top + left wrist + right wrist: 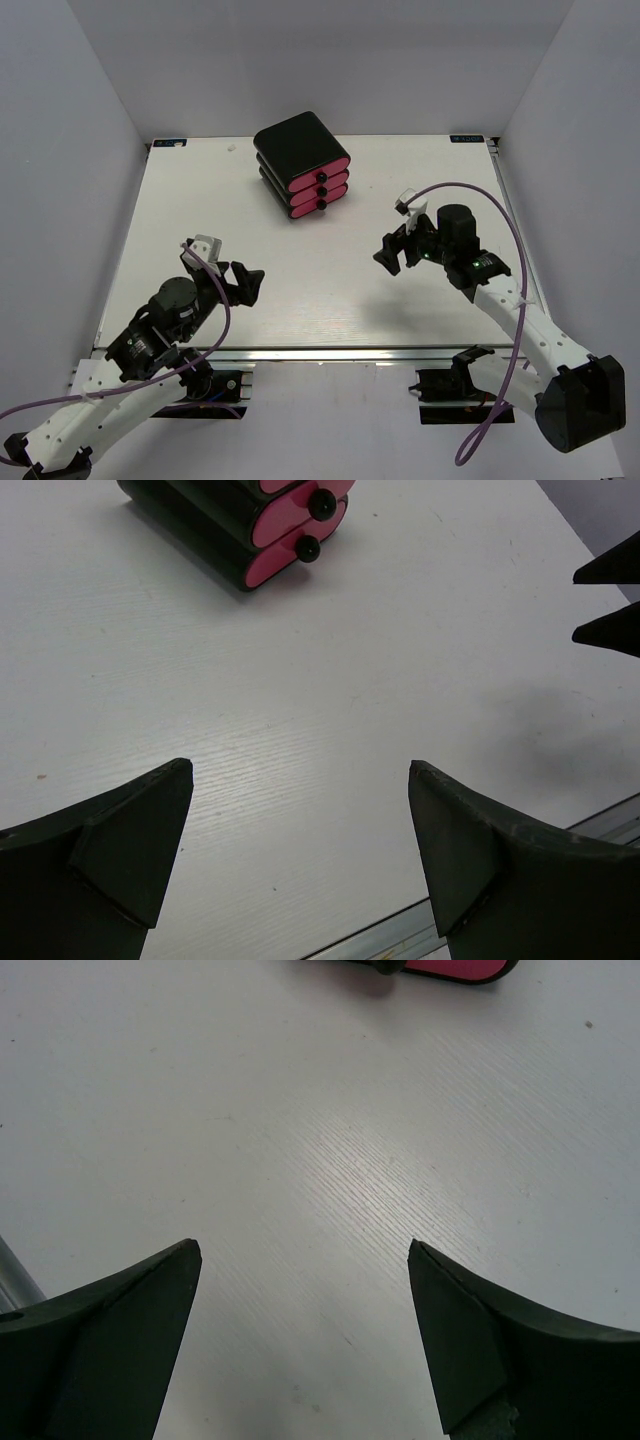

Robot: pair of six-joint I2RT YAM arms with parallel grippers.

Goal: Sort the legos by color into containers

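Two arms: both reach in from the near edge of the white table (pixel 300 310), one on each side, with bare tabletop between them.
Left gripper (pixel 243 285): jaws spread wide with nothing between them; its wrist view shows only table beneath the fingers (pixel 130 850).
Right gripper (pixel 390 255): likewise spread wide and empty, hovering over bare table right of centre.
Containers: three pink drawers (pixel 322 180) stacked in a black cabinet (pixel 293 140) at the far middle of the table, well apart from both grippers. All three look pushed in, each with a black knob (pixel 321 190) facing the arms.
Legos: none visible in any view, on the table or in a gripper. Whether they lie inside the drawers cannot be told.
Step in hand: probably a pause with both hands free; either the sorting is finished or a drawer is to be opened.
Doing it well: to open a drawer, one gripper should come in level with a single knob and close on it alone, since the knobs sit close above one another. The other gripper would do well to steady the cabinet, which looks light enough to slide when pulled.
Risk: a wide jaw could catch two knobs or nudge the stack.
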